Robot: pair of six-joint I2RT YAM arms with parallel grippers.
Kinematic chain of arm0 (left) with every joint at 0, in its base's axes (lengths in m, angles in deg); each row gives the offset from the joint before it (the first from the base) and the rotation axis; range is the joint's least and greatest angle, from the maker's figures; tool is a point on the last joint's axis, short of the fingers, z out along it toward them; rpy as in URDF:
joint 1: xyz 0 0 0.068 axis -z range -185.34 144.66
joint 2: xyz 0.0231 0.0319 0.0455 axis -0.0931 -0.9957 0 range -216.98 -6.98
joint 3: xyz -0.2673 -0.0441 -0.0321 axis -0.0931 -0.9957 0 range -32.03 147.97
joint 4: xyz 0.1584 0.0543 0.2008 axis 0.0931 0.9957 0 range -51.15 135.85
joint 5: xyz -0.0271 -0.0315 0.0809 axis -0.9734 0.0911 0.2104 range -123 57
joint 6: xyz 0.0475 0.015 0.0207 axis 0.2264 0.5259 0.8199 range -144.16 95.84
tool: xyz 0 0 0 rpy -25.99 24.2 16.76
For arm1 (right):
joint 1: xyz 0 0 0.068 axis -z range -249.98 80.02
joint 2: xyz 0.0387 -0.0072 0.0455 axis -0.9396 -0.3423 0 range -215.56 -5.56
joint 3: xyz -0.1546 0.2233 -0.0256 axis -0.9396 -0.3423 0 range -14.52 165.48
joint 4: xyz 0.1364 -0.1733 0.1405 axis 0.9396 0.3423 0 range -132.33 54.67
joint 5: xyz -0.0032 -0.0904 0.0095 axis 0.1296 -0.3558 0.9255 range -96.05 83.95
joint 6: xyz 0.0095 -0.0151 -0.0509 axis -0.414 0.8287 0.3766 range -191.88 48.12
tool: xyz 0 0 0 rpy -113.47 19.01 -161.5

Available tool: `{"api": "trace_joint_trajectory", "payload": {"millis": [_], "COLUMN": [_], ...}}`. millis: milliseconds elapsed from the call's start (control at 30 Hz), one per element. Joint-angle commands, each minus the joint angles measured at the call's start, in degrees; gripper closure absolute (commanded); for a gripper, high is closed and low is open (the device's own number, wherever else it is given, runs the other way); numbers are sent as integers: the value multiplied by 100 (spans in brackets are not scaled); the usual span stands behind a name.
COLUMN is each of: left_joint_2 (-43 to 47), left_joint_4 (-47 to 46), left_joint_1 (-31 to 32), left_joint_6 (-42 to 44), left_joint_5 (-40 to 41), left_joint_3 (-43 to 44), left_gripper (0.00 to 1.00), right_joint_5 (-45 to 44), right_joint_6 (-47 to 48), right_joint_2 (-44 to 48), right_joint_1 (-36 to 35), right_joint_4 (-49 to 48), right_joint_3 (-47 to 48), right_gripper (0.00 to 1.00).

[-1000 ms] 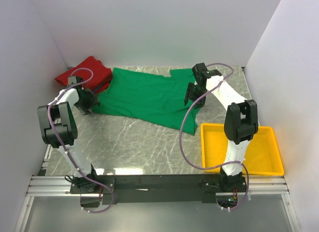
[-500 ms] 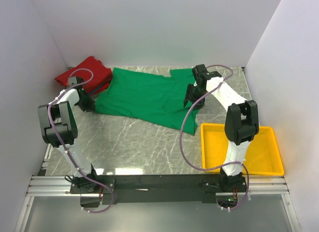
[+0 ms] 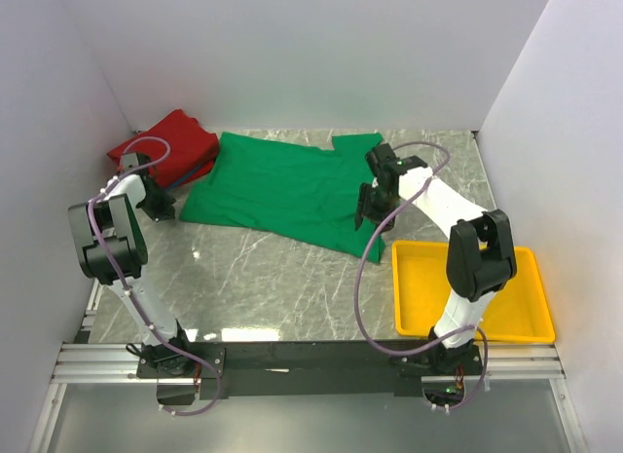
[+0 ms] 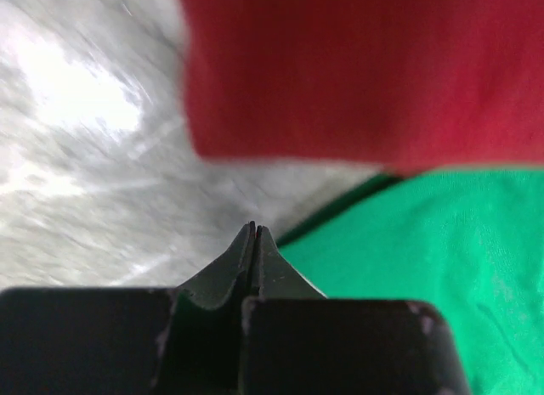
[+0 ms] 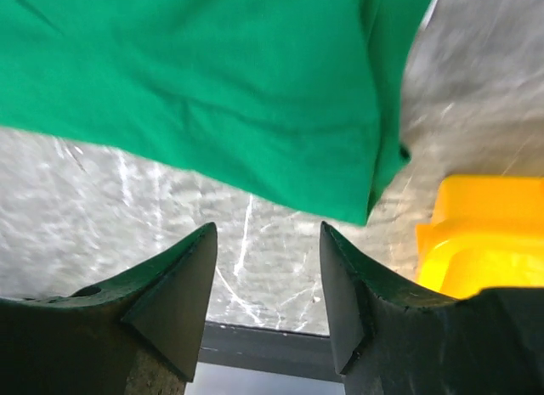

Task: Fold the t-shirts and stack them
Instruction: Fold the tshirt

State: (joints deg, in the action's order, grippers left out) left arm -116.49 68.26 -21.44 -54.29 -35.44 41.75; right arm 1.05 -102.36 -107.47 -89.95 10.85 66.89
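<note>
Left end effector: my fingers are pressed together with nothing between them. In the overhead view it sits low at the left side of the desk, just off the near-left corner of the green t-shirt.

Left wrist view: my closed tips point over bare marbled desk right at the edge of the green cloth. The red t-shirt fills the top of the view, blurred.

Right end effector: my fingers are spread wide and hold nothing. From overhead it is at the right part of the green t-shirt, close to its near hem.

Right wrist view: the green cloth lies ahead of my open fingers, with its near corner folded over on itself. Grey desk shows between the fingertips.

Green t-shirt: spread out mostly flat across the back half of the desk, between my two arms, with its near-right corner pointing toward the yellow tray.

Red t-shirt: bunched in the back-left corner of the desk. It meets the left end of the green one, and I cannot tell which lies on top.

Yellow tray: on the desk at the near right, just beside the green hem and not touching it.
</note>
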Motion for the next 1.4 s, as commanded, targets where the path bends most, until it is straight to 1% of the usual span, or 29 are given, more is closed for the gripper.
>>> {"api": "trace_joint_trajectory", "payload": {"millis": [0,233,367,467,500,600,767,800,867,900,1033,1067,1167,1333,1367], "left_joint_2": [-70,-132,175,334,369,352,317,299,299,351,738,947,1308,1512,1529], "left_joint_4": [-23,-23,-321,-541,-594,-699,-822,-814,-596,-577,-620,-751,-945,-1148,-1183], "left_joint_1": [-86,-192,-183,-157,-113,27,168,160,168,160,160,168,168,317,379], "left_joint_6": [192,218,34,-63,-81,-151,-353,-379,-380,-371,-432,-528,-687,-854,-863], "left_joint_5": [86,-2,-546,-924,-986,-1092,-917,-873,-672,-609,-302,-214,-169,-187,-196], "left_joint_3": [339,436,24,-249,-285,-320,-241,-224,-66,-65,-451,-661,-891,-1102,-1120], "left_gripper": [99,99,99,89,82,73,66,62,62,58,56,55,51,49,47], "right_joint_5": [-278,-621,-656,-604,-578,-560,-542,-542,-542,-551,-604,-595,-612,-595,-586], "right_joint_6": [-195,-634,-775,-845,-863,-881,-802,-802,-767,-749,-696,-661,-609,-529,-520], "right_joint_2": [382,707,734,716,707,664,646,637,620,602,549,514,435,303,268], "right_joint_1": [-297,-578,-622,-640,-649,-675,-693,-693,-693,-684,-693,-693,-684,-693,-693], "right_joint_4": [-28,25,-19,-98,-116,-142,-160,-160,-142,-133,-142,-133,-81,-10,-10], "right_joint_3": [-352,-854,-934,-907,-890,-846,-837,-837,-802,-793,-758,-732,-635,-486,-468], "right_gripper": [42,44,44,44,44,44,44,44,44,44,44,44,44,44,44]}}
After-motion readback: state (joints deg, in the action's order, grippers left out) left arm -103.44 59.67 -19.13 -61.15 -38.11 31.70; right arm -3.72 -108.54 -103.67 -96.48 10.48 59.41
